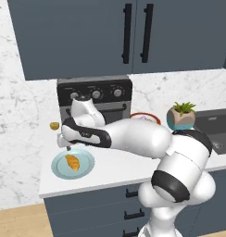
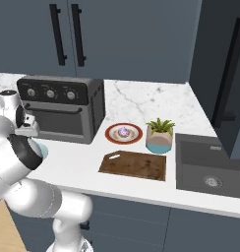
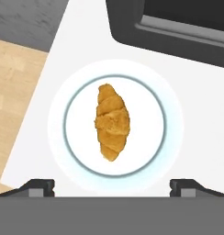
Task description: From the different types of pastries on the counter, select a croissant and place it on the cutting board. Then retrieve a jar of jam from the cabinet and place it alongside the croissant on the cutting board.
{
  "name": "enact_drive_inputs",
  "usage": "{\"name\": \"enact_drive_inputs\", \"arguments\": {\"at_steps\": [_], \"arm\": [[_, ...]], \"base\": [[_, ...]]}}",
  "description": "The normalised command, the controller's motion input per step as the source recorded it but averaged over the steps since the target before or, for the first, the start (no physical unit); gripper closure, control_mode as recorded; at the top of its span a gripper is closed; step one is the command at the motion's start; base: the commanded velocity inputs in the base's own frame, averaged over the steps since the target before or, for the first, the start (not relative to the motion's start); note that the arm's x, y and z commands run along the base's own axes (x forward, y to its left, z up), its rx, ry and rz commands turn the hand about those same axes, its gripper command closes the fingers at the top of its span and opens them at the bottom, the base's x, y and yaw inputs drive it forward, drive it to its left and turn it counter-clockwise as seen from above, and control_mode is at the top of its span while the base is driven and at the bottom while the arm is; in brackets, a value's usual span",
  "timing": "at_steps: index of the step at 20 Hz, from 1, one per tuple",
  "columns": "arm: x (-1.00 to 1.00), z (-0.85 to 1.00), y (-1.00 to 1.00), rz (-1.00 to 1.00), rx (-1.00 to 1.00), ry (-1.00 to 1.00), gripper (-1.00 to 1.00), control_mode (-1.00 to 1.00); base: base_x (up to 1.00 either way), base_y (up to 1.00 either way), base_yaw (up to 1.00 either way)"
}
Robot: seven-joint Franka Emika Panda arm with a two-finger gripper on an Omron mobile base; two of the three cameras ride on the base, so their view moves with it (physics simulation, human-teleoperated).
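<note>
while the arm (image 1: 133, 136) is stretched leftward over the counter (image 1: 115, 169), the pincer (image 1: 67, 147) is held just above a pale blue plate (image 1: 84, 169) near the counter's left front edge. the pincer is released: in the hand view its two dark fingertips (image 3: 38, 187) are seen wide apart at the bottom, with nothing between them. no contact with the plate or its contents is observed.

the croissant (image 3: 112, 121) is recorded lying flat in the middle of the plate (image 3: 146, 156), golden-orange, with browner ridges. in the hand view it is framed between the two fingertips and apart from both. in the left base view the croissant (image 1: 72, 162) is noted just below the pincer.

a dark toaster oven (image 2: 63, 108) is set against the wall behind the plate. to its right, a red-rimmed plate (image 2: 112, 138) carries the purple-frosted pastry (image 2: 123, 132). the cutting board (image 2: 134, 165) is found in front of that plate, bare, with its pale hole at the far-left corner; it lies well apart from the croissant. a potted plant (image 2: 159, 135) is placed just behind the board's right end, and a sink (image 2: 210, 170) is set further right.

the cabinet (image 1: 133, 32) above the oven is recorded with both doors closed. a small orange-brown object (image 1: 54, 125) is seen on the counter left of the oven; its identity cannot be told.
</note>
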Motion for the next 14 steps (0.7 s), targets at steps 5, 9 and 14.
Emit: {"name": "enact_drive_inputs", "arguments": {"at_steps": [5, 9, 14], "arm": [[0.00, -0.25, 0.04, 0.00, 0.00, 0.00, -1.00, -1.00], [0.01, -0.38, 0.13, 0.00, 0.00, 0.00, -1.00, -1.00], [0.17, -0.32, 0.03, 0.00, 0.00, 0.00, -1.00, -1.00]], "base": [[0.00, 0.00, 0.00], [0.00, 0.00, 0.00], [0.00, 0.00, 0.00]]}}
